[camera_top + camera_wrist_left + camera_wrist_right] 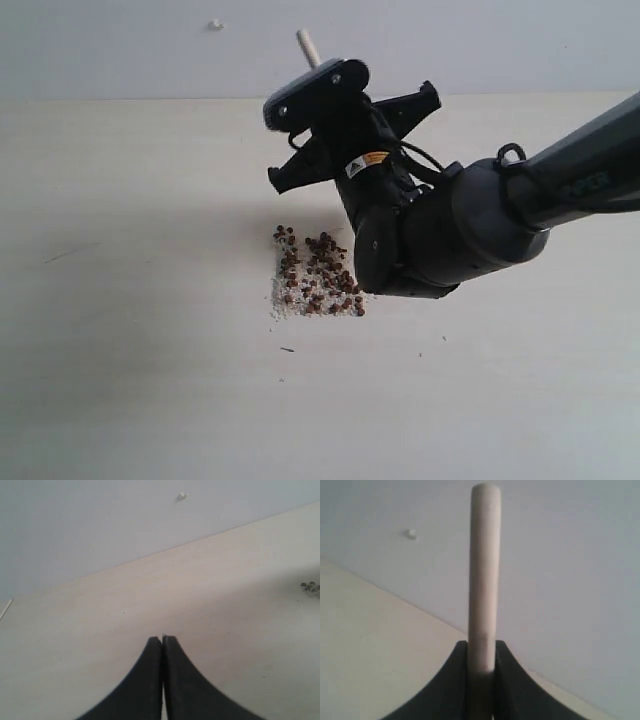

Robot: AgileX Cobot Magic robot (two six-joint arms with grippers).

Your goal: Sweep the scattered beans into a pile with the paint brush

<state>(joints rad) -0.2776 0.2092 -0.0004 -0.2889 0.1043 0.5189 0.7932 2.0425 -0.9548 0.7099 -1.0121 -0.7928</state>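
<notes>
Clamped on the brush [484, 565], the right claw [481, 650] may scatter the beans [318, 275] if it sweeps hard; left claw [162, 640] closed, empty.

The right arm [570, 175] bends sharply at the wrist [410, 245], and the right gripper [481, 647] is tilted upward. Its jaws clamp the paint brush [483, 560] handle from both sides, well below the handle's end. The left gripper [162, 642] has its fingers [147, 680] pressed together with nothing between them.
</notes>
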